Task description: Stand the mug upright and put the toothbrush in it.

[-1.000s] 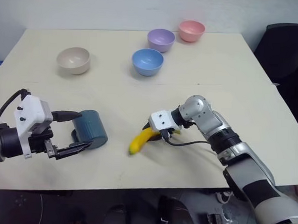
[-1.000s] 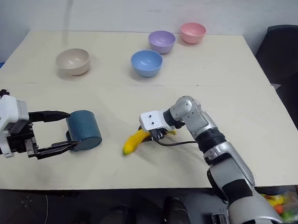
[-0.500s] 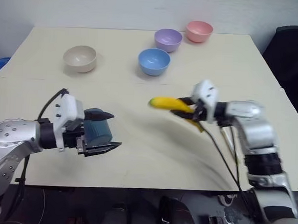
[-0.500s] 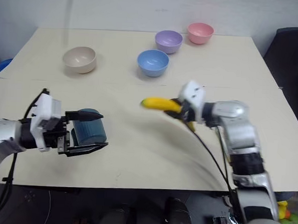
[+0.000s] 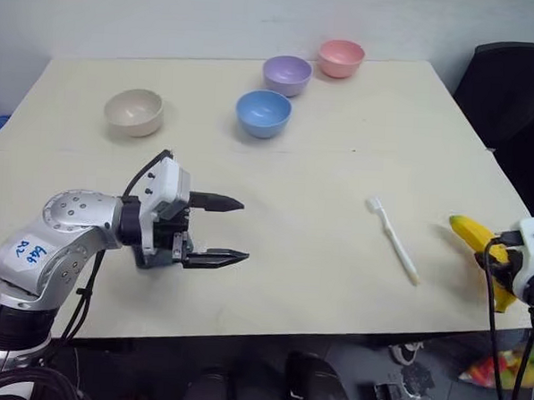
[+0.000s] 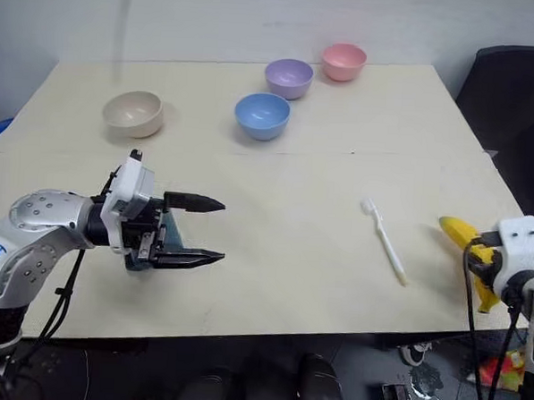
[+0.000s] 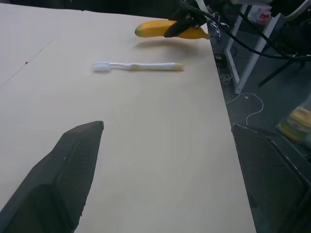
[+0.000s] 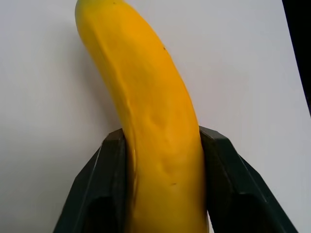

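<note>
The mug [image 6: 142,247] is judged to lie behind the left gripper [image 5: 231,229], mostly hidden by the wrist; only a dark teal sliver is seen, so its axis cannot be told. The left fingers are spread wide, holding nothing, and point rightward past it. The toothbrush [image 5: 392,240] lies flat on the table [image 5: 296,166], well apart to the right, head pointing away from the robot. The right gripper [image 8: 160,184] is clamped on the banana [image 8: 146,111] at the table's right edge
</note>
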Controlling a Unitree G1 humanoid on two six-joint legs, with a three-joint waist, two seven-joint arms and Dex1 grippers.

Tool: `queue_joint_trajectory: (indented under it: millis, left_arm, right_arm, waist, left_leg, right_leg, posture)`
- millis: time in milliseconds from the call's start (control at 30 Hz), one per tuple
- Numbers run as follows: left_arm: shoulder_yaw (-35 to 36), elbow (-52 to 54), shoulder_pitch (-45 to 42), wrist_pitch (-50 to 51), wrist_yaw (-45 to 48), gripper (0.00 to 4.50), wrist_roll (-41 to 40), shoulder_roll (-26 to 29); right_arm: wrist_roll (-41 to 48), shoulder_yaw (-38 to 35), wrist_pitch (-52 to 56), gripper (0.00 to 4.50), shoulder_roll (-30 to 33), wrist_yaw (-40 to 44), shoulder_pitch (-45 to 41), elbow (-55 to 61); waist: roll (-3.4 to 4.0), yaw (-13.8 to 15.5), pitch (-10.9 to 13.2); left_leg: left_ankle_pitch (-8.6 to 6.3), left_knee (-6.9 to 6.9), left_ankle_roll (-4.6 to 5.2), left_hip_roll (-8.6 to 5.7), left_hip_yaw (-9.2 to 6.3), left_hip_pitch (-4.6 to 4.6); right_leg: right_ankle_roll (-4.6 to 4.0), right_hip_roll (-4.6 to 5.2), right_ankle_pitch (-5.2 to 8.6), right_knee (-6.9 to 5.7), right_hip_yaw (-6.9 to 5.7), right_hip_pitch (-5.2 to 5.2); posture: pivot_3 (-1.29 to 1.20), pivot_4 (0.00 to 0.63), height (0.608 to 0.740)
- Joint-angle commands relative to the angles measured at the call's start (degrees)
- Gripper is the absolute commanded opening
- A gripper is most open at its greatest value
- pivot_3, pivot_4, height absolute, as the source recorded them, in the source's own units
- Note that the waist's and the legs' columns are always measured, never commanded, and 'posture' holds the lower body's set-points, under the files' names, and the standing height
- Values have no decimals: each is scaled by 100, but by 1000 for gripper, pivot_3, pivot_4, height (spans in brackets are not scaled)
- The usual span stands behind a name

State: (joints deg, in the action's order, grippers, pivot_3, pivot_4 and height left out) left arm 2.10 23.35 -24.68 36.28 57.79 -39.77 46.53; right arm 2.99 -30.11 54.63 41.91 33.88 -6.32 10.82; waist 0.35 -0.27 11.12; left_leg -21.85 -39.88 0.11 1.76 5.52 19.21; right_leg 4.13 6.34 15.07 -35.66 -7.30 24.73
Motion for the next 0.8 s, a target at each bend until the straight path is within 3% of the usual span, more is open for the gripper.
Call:
queue_joint_trajectory:
  millis: [33, 200, 400, 533, 633, 700, 800]
  left_arm:
    - [-38, -64, -130, -154, 128, 4500, 82, -48]
    - [133, -59, -29, -153, 62, 4500, 113, -29]
    - [1002, 495, 748, 251, -604, 4500, -247, -21]
    - [2223, 1042, 1549, 1209, -1574, 4500, -1120, -49]
    - [3803, 1402, 2667, 1734, -2290, 4500, -1903, -294]
    - [4536, 1340, 3273, 2054, -2667, 4500, -2285, -367]
    - [4988, 1094, 3753, 2563, -3322, 4500, -2383, -252]
  right_arm:
    - [231, -256, 5, 3023, -105, -232, -100, 105]
    - [552, -364, 275, 4471, 167, -136, -115, 519]
    - [1409, 66, 723, 4471, 868, 393, -979, 1403]
    - [2791, 781, 1226, 4471, 431, 951, -2212, 1969]
    - [4248, 1085, 1641, 4471, 310, 1775, -2548, 2405]
    - [4618, 1231, 1540, 4471, 461, 2108, -2564, 2479]
    - [4582, 1509, 1203, 4471, 673, 2224, -2608, 2358]
  waist:
    - [0, 12, 0]
    - [0, 32, 0]
    - [-12, -19, 8]
    - [-28, -58, 15]
    - [-33, -46, 18]
    - [-35, 1, 19]
    - [-45, 113, 17]
  left_leg:
    - [0, 0, 0, 1, 0, 0]
    - [-1, -6, 1, -1, -4, 4]
    - [-4, -6, 9, 4, 0, 7]
    - [-6, -4, 4, 19, -13, 0]
    - [-8, 3, 1, 25, -17, 13]
    - [-15, 8, 8, 23, -19, 27]
    - [-26, -10, 29, 3, -30, 47]
  right_leg:
    - [0, 0, 0, 0, 8, 0]
    - [1, 3, -1, 0, 7, 21]
    - [6, 5, -3, 0, 28, 36]
    - [4, 1, -3, -6, 39, 37]
    - [3, 11, -2, -16, 37, 50]
    - [3, 14, -2, -7, 36, 60]
    - [11, 17, -6, 6, 25, 61]
  posture:
    - [0, 150, 740]
    - [0, 150, 740]
    - [0, 150, 740]
    - [0, 150, 740]
    - [0, 150, 740]
    - [0, 150, 740]
    - [0, 150, 740]
